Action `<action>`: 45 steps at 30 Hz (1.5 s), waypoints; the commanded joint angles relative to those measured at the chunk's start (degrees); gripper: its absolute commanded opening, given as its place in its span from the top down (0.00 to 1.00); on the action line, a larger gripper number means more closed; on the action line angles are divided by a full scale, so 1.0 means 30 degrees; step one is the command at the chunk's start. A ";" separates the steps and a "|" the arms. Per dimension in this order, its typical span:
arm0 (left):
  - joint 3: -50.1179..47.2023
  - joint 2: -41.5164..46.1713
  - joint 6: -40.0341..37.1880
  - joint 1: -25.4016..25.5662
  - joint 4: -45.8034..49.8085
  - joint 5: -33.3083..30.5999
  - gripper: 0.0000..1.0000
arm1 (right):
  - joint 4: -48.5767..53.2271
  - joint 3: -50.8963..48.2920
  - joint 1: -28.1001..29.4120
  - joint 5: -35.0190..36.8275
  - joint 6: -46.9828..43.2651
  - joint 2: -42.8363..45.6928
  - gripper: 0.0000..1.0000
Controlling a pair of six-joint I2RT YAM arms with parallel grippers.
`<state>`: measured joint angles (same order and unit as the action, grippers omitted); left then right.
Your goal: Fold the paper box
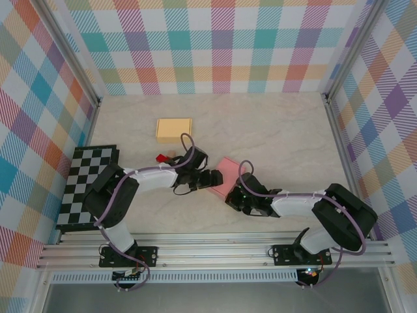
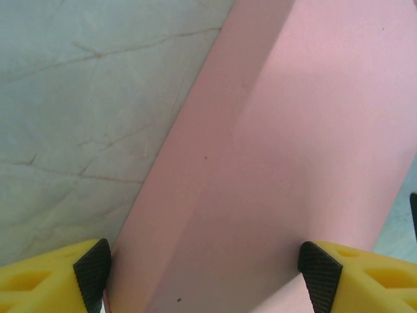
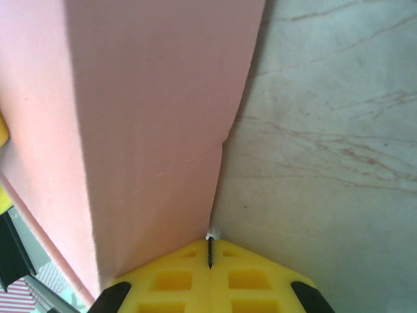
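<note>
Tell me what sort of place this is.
Probably a staged robot test cell, not a home: plaid panels wall in a marble-look tabletop, two arms are bolted to an aluminium rail, and a checkerboard lies nearby.

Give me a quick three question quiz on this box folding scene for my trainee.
1. True or false: the left claw is shut.
2. The paper box at the right claw is: A pink, B yellow, C green.
3. What patterned item lies at the left edge of the table?
Key: 1 false, its jaws stand wide apart. 2 A. 3 the checkerboard.
</note>
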<state>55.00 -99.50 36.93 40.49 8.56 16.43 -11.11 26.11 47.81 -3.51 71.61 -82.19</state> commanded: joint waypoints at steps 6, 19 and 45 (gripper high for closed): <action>0.1768 -0.0331 -0.1358 -0.1289 0.2814 0.0202 0.21 | 0.3823 0.0411 0.0381 0.1885 -0.1245 0.3904 0.98; 0.1707 0.5773 -0.1403 -0.2950 0.6950 -0.4685 0.18 | 1.5946 0.2891 0.0300 0.8847 -0.7578 1.2484 0.70; -0.4721 0.9250 0.7468 0.3155 -0.0338 -0.7913 0.18 | 1.5214 1.3309 -0.6785 -0.2153 -2.3024 -0.1616 0.27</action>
<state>38.65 -69.60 56.25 47.53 11.75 -4.43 33.15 63.64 29.34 -1.67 8.51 -84.05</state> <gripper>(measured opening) 0.825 0.731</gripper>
